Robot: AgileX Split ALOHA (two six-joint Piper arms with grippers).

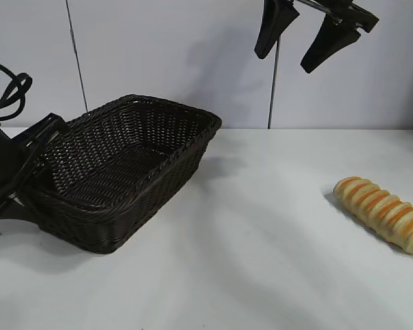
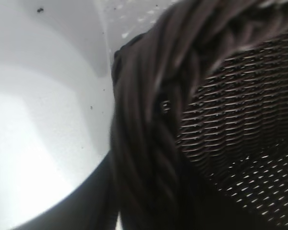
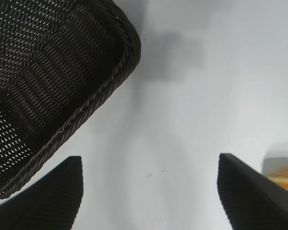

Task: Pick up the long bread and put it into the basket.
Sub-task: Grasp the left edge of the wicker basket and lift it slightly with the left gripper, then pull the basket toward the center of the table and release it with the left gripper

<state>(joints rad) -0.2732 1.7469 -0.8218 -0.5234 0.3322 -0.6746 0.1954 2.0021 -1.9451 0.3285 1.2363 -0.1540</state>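
The long bread, pale yellow with orange ridges, lies on the white table at the right; its end also shows at the edge of the right wrist view. The dark-brown wicker basket sits at the left, tilted. My left gripper is shut on the basket's left braided rim, which fills the left wrist view. My right gripper hangs high above the table between basket and bread, open and empty. The basket's corner also shows in the right wrist view.
The white table stretches between the basket and the bread. A grey wall stands behind it.
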